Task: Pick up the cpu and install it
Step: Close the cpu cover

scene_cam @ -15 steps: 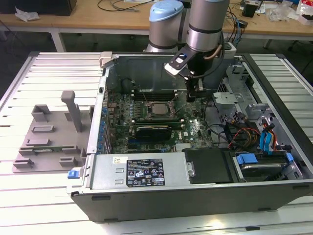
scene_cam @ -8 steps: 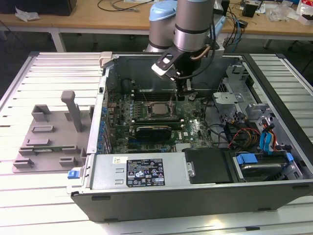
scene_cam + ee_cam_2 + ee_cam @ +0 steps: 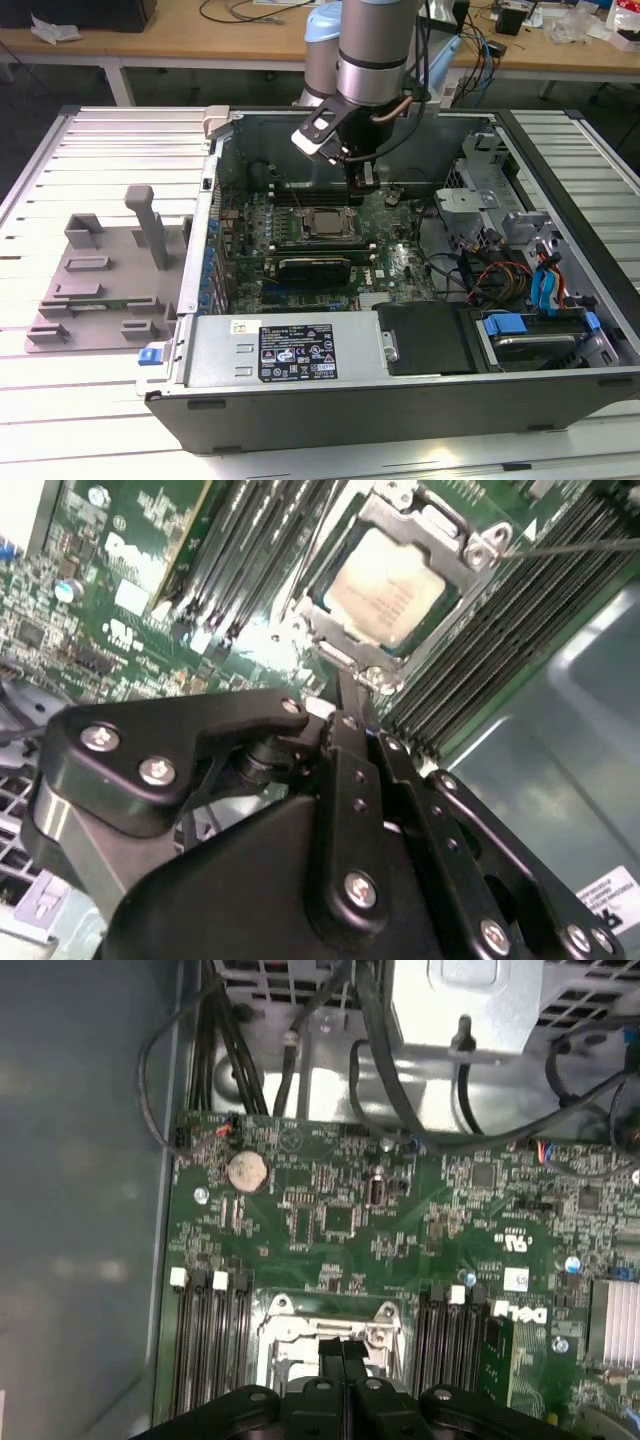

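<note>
Tight quarters in the open computer case [image 3: 205, 350]: memory slots [image 3: 210, 1335] flank the socket frame [image 3: 445, 530] on both sides above the motherboard [image 3: 400, 265]. The gripper [image 3: 347, 688], fingers pressed together and holding nothing, hangs just beside that frame, while the cpu [image 3: 385, 590] lies flat inside it. The case sits on a slatted white table [image 3: 100, 130], with a grey fixture plate [image 3: 95, 290] at the exterior view's left.

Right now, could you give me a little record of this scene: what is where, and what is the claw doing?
Setting: open computer case, arm reaching inside
Cpu: cpu sits in the socket on the motherboard, metal frame around it
Gripper: gripper shut, holding nothing, its tip close beside the socket's edge
Fixture plate: grey fixture plate outside the case, at the exterior view's left
</note>
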Controlling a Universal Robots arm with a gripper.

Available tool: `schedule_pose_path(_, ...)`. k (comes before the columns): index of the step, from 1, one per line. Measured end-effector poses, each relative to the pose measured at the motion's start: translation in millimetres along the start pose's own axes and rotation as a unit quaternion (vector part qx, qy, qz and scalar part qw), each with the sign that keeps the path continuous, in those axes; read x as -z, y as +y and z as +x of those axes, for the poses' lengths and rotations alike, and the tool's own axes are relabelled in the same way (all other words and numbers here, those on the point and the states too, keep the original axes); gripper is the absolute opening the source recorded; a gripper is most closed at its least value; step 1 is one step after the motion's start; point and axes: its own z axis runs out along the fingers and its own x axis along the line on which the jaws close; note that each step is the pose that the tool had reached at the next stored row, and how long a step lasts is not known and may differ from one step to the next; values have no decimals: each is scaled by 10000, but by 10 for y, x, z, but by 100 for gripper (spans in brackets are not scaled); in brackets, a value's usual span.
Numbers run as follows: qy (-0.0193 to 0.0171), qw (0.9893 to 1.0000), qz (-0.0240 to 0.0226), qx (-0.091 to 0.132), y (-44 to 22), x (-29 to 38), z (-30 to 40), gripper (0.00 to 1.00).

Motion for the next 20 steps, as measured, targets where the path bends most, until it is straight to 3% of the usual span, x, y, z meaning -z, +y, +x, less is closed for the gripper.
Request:
schedule_pose_path(1,3,10000,47,1,0,-2,0,11)
schedule_pose_path(2,4,10000,65,1,0,-2,0,11)
schedule_pose_path(5,4,10000,64,21,0,-3,0,11)
schedule_pose_path(6,5,9998,63,200,0,-3,0,11)
schedule_pose_path(9,6,9971,57,759,0,-6,0,11)
schedule_pose_path(11,6,9955,55,949,0,-7,0,11)
schedule_pose_path(14,7,9915,52,1301,0,-9,0,11)
schedule_pose_path(16,8,9871,49,1603,0,-10,0,11)
schedule_pose_path(17,8,9855,48,1694,0,-10,0,11)
schedule_pose_path(19,8,9799,44,1994,0,-11,0,11)
schedule_pose_path(20,9,9747,42,2234,0,-11,0,11)
